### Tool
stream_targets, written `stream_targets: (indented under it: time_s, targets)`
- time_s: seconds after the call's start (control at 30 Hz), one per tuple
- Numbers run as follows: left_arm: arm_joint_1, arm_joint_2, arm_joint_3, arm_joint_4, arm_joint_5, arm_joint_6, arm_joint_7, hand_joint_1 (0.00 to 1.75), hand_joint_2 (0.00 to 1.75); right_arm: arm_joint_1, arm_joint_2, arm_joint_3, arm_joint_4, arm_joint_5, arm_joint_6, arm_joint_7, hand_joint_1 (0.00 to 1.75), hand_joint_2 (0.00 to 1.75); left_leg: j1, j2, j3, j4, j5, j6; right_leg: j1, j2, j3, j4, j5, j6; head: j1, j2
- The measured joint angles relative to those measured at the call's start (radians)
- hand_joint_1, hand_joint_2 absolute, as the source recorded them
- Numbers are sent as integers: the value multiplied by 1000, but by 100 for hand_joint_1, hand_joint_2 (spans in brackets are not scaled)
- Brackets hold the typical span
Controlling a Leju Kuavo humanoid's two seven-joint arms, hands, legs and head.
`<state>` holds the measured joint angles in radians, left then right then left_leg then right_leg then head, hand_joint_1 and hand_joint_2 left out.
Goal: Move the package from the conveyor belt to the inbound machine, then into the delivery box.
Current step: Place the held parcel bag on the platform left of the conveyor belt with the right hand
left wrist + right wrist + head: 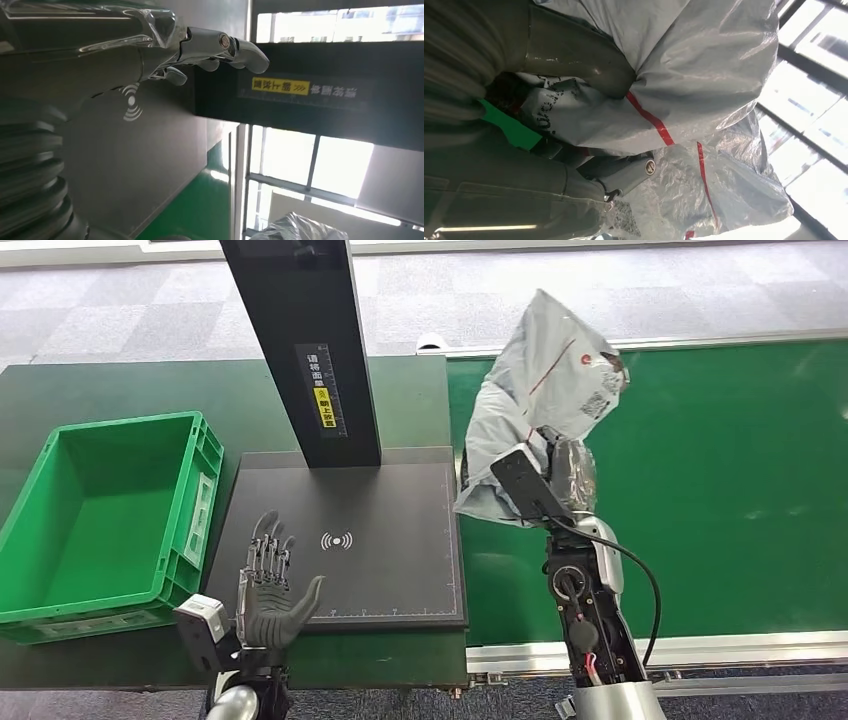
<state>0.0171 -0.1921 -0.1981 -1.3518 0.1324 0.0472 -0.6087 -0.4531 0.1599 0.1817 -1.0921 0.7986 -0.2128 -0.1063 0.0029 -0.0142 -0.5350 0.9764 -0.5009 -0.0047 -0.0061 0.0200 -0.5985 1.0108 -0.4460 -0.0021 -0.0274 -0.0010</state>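
A grey plastic package (545,390) with red lines and a printed label is lifted above the green conveyor belt (720,490), just right of the inbound machine. My right hand (562,468) grips its lower part; close up, the thumb and fingers (574,60) press into the crumpled bag (704,75). The machine's black scan plate (390,500) with a white wireless mark lies between belt and box, under a black post (300,340). My left hand (270,585) hovers open over the plate's near left corner, its fingers (220,47) spread. The green delivery box (100,510) stands at the left.
The plate and the box rest on a dark green table (120,390). A metal rail (700,650) edges the belt on my side. Grey carpet tiles (600,290) lie beyond the belt. The box holds nothing.
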Motion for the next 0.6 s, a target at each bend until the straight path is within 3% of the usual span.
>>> stream_targets:
  time_s: [0.23,0.6]
  targets:
    - [-54,25,107,-32,-80,39,-19,0,175,-29,44,117,141,-170,201,-97,175,175,1,-1,0,0,2,-1,1,0,0,1,1,-1,0,0]
    - [-76,48,247,-115,-111,52,-19,0,175,-113,156,249,435,-231,258,-129,175,175,1,-1,0,0,2,-2,1,-1,0,1,0,-1,0,0]
